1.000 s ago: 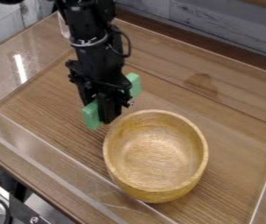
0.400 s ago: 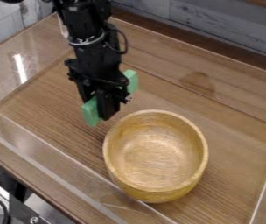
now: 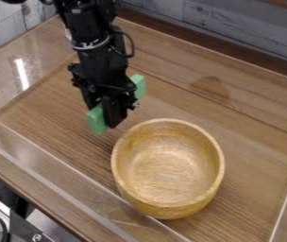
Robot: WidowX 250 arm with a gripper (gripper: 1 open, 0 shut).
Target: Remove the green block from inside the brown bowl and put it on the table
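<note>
The green block [image 3: 98, 118] is clamped between my black gripper's [image 3: 112, 117] fingers, its ends showing at lower left and upper right of them. The gripper points straight down, just left of and behind the brown bowl [image 3: 169, 167], with the block low over the table [image 3: 222, 90]. I cannot tell if the block touches the wood. The bowl's inside is bare wood with nothing in it.
Clear acrylic walls [image 3: 58, 184] border the tabletop along the front and left sides. The arm's black body [image 3: 90, 28] rises toward the top left. A grey panelled wall [image 3: 234, 24] runs behind the table.
The gripper with the green block has drifted very slightly left; otherwise nothing has visibly changed.
</note>
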